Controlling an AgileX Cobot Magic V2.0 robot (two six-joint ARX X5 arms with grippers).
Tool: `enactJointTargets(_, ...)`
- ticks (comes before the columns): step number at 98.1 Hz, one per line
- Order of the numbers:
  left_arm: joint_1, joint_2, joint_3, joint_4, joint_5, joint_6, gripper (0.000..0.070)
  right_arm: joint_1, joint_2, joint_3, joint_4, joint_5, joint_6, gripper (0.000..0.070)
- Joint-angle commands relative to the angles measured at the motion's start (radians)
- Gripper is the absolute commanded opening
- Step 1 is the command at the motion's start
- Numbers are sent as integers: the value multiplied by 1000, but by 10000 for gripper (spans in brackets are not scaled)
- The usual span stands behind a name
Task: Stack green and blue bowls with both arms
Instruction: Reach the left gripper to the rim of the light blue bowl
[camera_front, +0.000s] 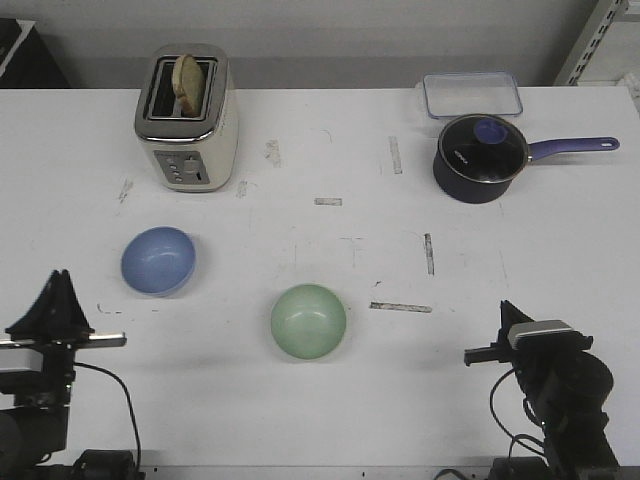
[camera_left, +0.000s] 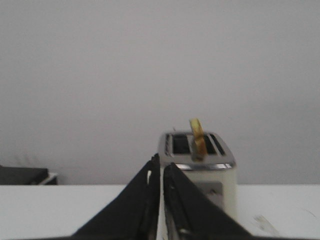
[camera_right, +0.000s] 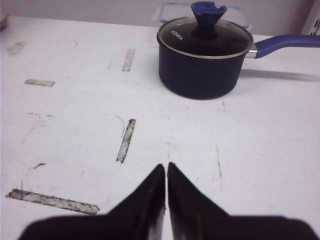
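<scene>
Two bowls sit apart on a white tabletop (camera_front: 330, 400) scuffed with grey tape marks: the blue bowl (camera_front: 158, 261) in front of the toaster (camera_front: 187, 118), the green bowl (camera_front: 308, 320) nearer the robot and to the toaster's right. Farther right stand a dark saucepan (camera_front: 480, 157) and clear container (camera_front: 471, 95), by a grey wall. Left gripper (camera_left: 161, 172) and right gripper (camera_right: 166, 172) have jaws pressed together, holding nothing.

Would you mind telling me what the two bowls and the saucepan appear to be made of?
Green bowl and blue bowl: probably plastic or glazed ceramic, smooth, matte, uniformly coloured. Saucepan: seemingly dark-blue coated metal, with a glossy, see-through glass lid.
</scene>
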Motion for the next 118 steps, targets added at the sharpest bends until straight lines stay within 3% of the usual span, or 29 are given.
enactJointTargets(1, 2, 92, 118, 6, -35, 64, 3, 2, 4, 0, 11, 0, 14, 0)
enactJointTargets(12, 5, 244, 273, -6, -75, 64, 4, 2, 4, 0, 11, 0, 14, 0)
enactJointTargets(22, 31, 380, 388, -98, -76, 66, 13, 8, 4, 0, 11, 0, 14, 0)
enactJointTargets(37, 115, 565, 483, -263, -69, 66, 102, 22, 4, -1, 11, 0, 14, 0)
enactJointTargets(50, 183, 682, 488, -351, -3, 52, 189, 29, 4, -1, 11, 0, 14, 0)
enactJointTargets(59, 221, 749, 488, -412, 58, 14, 314, 29, 4, -1, 11, 0, 14, 0)
enactJointTargets(80, 257, 874, 488, -511, 149, -72, 700, 40, 4, -1, 11, 0, 14, 0)
enactJointTargets(105, 278, 1038, 488, -609, 311, -84, 700, 40, 4, -1, 11, 0, 14, 0)
enactJointTargets(118, 278, 1134, 488, -615, 315, -85, 700, 40, 4, -1, 11, 0, 14, 0)
